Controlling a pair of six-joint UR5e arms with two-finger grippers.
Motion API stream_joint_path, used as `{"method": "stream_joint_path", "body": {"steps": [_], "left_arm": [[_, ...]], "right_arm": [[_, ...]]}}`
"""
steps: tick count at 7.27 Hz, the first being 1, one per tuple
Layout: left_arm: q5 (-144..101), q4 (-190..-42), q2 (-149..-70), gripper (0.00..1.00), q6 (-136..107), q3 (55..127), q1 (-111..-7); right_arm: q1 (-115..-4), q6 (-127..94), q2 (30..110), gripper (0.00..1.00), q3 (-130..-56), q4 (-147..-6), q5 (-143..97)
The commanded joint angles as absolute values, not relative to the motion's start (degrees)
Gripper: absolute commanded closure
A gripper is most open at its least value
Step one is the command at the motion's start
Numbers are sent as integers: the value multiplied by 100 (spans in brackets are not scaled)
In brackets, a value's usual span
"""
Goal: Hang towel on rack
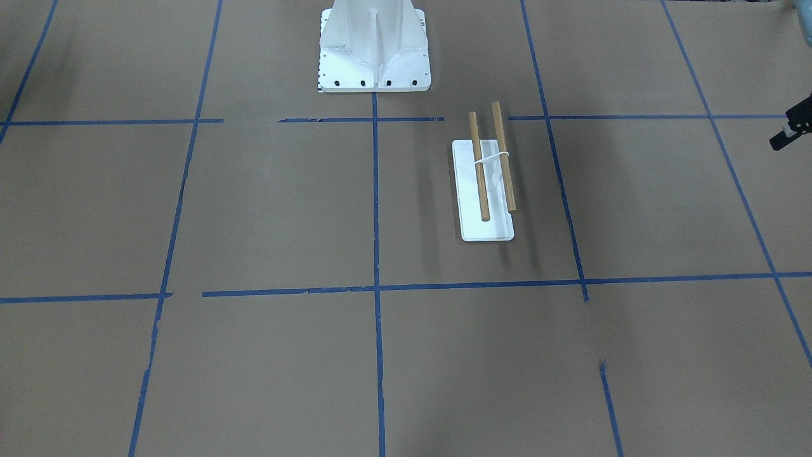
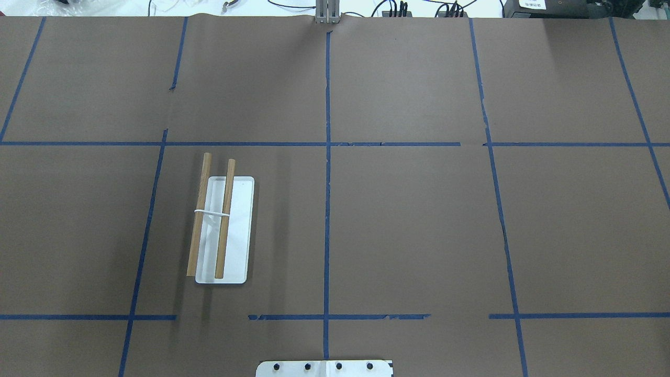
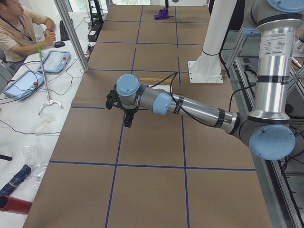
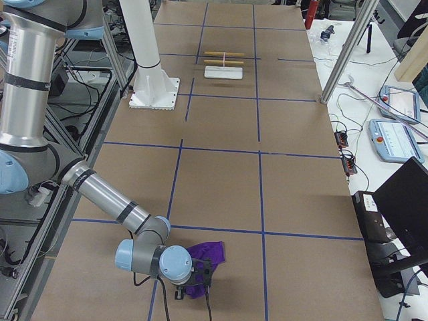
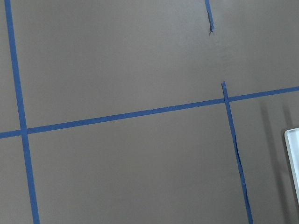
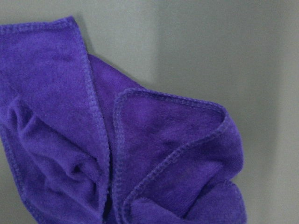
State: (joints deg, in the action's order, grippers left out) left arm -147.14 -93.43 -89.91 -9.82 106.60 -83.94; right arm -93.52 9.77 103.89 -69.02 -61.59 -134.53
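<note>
Right gripper (image 4: 197, 279) partly covers the towel (image 6: 163, 154); jaws apparently hidden.

Light even, diffuse, from overhead. Soft faint shadows beside rack (image 1: 487, 230). White pedestal (image 1: 373, 57) slightly washed out. Close-up of towel (image 6: 140, 154) a little soft; other views sharp.
</note>
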Motion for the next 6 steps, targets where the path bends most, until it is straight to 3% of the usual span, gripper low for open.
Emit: {"method": "stream_joint_path", "body": {"steps": [1,3,5,6], "left_arm": [[-14713,-9343,-8974,0,-976,10652,-8394],[-14713,-9343,-8974,0,-967,10556,-8394],[-14704,-9360,-9000,0,-941,10486,-8385],[-14695,-9630,-9061,0,-967,10233,-8385]], "right_arm": [[-9352,967,10371,100,-6969,-6161,-13482],[-9482,967,10397,100,-7354,-6152,-13797],[-9984,949,10642,100,-8562,-6492,-14096],[-9967,766,10600,100,-9492,-7618,-14176]]}}
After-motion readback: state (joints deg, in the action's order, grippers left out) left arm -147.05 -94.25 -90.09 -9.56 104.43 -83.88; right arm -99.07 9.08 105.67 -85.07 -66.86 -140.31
